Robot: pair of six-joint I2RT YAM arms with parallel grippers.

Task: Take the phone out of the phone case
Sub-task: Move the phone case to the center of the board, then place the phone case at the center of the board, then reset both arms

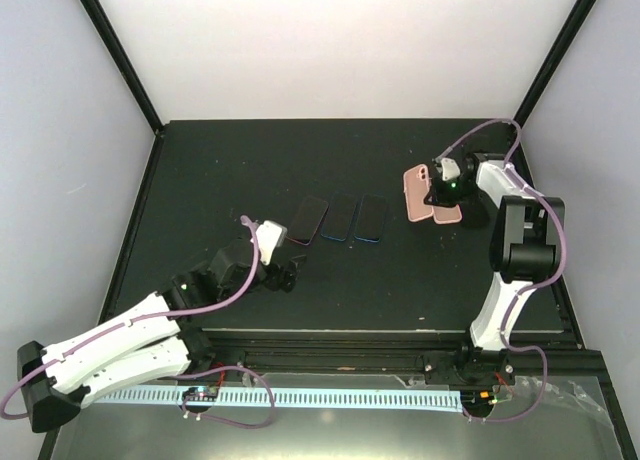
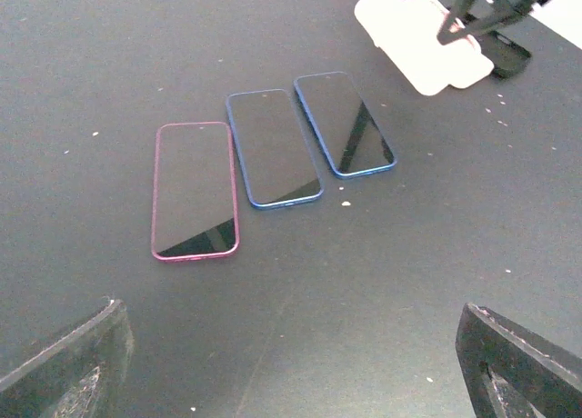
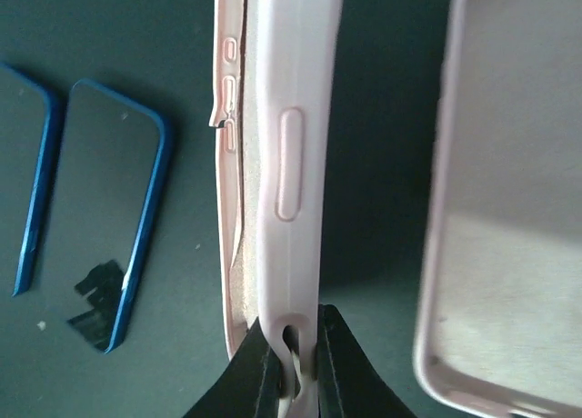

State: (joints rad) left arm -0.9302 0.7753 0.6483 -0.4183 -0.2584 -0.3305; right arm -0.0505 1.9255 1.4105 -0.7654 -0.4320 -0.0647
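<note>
Three bare phones lie screen-up in a row mid-table: a pink-rimmed phone (image 1: 308, 220) (image 2: 195, 189) and two blue-rimmed phones (image 1: 340, 218) (image 1: 372, 218) (image 2: 272, 147) (image 2: 344, 124). My left gripper (image 1: 285, 275) (image 2: 296, 382) hovers just in front of them, open, with only table between its fingers (image 2: 68, 368). At the right, my right gripper (image 1: 437, 192) (image 3: 293, 368) is shut on the long side edge of a pale pink phone case (image 1: 417, 193) (image 3: 291, 164) (image 2: 418, 36). The case is lifted edge-on and shows its lining, with no phone inside.
A second empty pink case (image 1: 447, 215) (image 3: 509, 209) lies on the black table (image 1: 220, 170) under and beside the right gripper. White walls (image 1: 60, 130) stand close on the left, right and back. The blue phones (image 3: 114, 209) lie left of the held case.
</note>
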